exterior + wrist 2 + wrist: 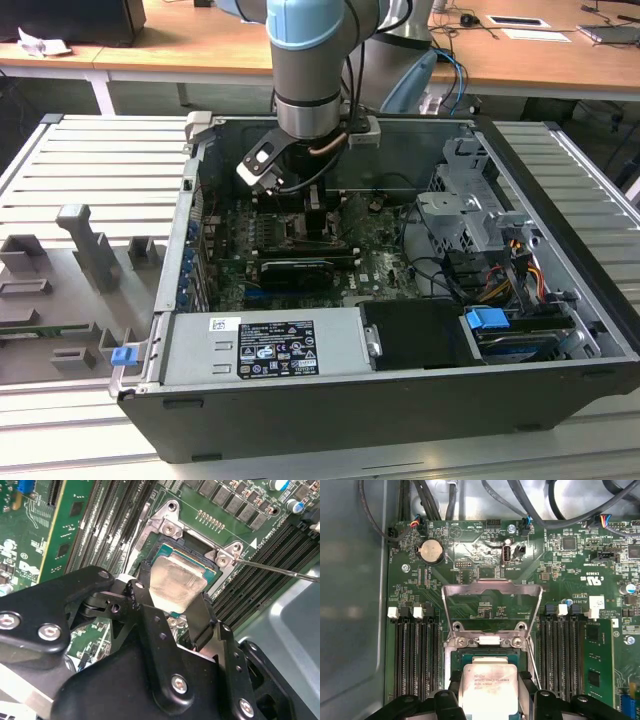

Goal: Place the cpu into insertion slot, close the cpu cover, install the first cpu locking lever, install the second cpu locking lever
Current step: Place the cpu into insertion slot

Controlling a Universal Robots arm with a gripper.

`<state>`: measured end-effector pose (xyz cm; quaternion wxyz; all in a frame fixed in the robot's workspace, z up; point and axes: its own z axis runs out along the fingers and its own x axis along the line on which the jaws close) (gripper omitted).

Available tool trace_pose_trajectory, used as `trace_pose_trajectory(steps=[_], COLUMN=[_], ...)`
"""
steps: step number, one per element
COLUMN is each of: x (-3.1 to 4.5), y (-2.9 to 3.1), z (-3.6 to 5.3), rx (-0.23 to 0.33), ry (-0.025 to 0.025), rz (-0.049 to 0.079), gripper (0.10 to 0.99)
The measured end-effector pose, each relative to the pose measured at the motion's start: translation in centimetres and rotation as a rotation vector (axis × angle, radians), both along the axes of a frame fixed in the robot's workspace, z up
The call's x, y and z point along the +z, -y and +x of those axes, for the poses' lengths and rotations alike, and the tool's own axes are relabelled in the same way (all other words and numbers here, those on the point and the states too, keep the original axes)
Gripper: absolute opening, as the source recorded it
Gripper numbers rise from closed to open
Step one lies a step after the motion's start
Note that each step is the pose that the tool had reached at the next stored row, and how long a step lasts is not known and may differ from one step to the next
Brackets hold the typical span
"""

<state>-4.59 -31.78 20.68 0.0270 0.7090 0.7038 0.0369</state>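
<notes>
End effector [172, 594] around cpu [176, 581], at insertion slot [485, 653]

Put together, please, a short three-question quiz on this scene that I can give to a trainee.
1. True or false: the cpu cover is shut over the insertion slot.
2. What lies between the fingers of the gripper? A) a cable B) the cpu C) a coin cell
3. Fill in: in the first wrist view, long black memory slots run along ___ sides of the insertion slot.
Key: 1 false, the cover stands raised. 2 B. 3 both.
</notes>
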Motion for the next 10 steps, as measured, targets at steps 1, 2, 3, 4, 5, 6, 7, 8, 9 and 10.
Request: trace_pose_trajectory(steps=[1,2,3,4,5,6,7,8,9,10], x=[-0.04,-0.09,-0.19,-0.33,-0.39,-0.44,-0.45,-0.45,-0.46,-0.47], y=[-0.04,-0.06,-0.06,-0.06,-0.06,-0.05,-0.05,-0.05,-0.06,-0.06], z=[0.03,0.05,0.05,0.05,0.05,0.05,0.05,0.05,0.05,0.05], rx=[0.0,0.0,0.0,0.0,0.0,0.0,0.0,0.0,0.0,0.0], ry=[0.0001,0.0001,0.0,0.0,-0.0001,0.0,-0.0002,-0.0002,-0.0001,0.0], rz=[0.0,0.0,0.0,0.0,0.0,0.0,-0.001,-0.001,-0.001,-0.001], gripper=[0.525,0.525,0.525,0.525,0.525,0.525,0.525,0.525,0.525,0.525])
